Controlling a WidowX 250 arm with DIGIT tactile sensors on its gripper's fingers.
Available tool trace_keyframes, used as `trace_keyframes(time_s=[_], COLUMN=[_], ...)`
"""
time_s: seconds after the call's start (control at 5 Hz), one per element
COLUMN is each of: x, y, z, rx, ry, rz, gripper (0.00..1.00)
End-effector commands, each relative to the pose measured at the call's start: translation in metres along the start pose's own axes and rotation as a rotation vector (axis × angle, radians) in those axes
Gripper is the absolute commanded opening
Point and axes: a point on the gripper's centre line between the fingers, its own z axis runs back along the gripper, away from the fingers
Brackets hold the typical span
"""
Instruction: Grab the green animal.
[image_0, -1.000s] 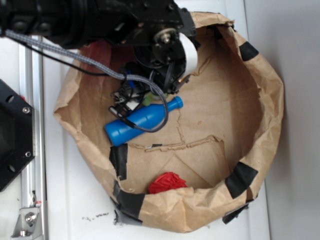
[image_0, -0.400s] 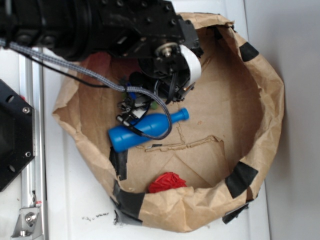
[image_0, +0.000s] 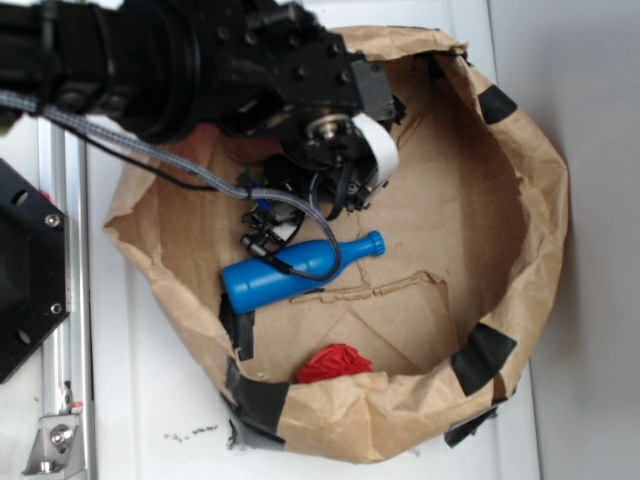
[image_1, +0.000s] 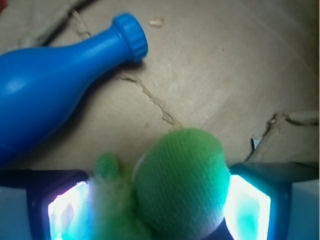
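Green animal (image_1: 175, 190) was clamped between gripper (image_1: 160, 200) jaws; soft fuzz could slip, blue bottle (image_1: 55, 75) nudged.

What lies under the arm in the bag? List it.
Overhead, the arm hides what is below it; only the bottle and something reddish poke out. The wrist view shows the green animal between the claw fingers. Its lower body is covered.
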Motion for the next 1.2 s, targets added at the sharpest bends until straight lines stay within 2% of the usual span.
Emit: trace_keyframes(time_s=[0.0,0.2,1.0], x=[0.0074,0.0050,0.0025], y=[-0.0114,-0.0084,-0.0108], z=[-0.0006,-0.0003,0.0004], rx=[0.005,0.009,0.019], ry=[-0.009,-0.028,-0.037], rz=[-0.021,0.025,0.030], gripper=[1.00,0.00,0.00])
